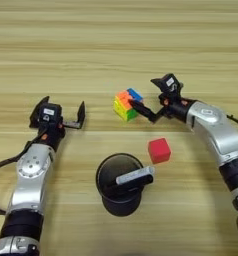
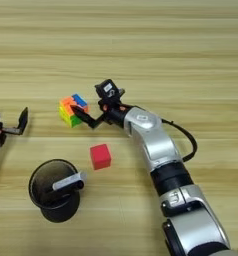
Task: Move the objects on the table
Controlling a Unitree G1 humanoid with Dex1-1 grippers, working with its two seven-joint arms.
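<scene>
The multicoloured puzzle cube (image 1: 126, 104) lies near the middle of the table (image 1: 116, 45). My right gripper (image 1: 147, 95) is just right of it and open. Its lower fingertip (image 1: 139, 107) hovers over the cube, and its upper finger stands clear above and to the right. The small red cube (image 1: 159, 150) sits in front of the puzzle cube, slightly right. A black cup (image 1: 119, 187) stands at front centre, with a black-and-silver marker (image 1: 134, 176) leaning over its rim. At the left my left gripper (image 1: 60, 113) is open and holds nothing, well apart from all objects.
Both silver forearms come in from the bottom corners. A black cable (image 2: 183, 137) loops beside the right forearm. Bare wood stretches across the far half of the table.
</scene>
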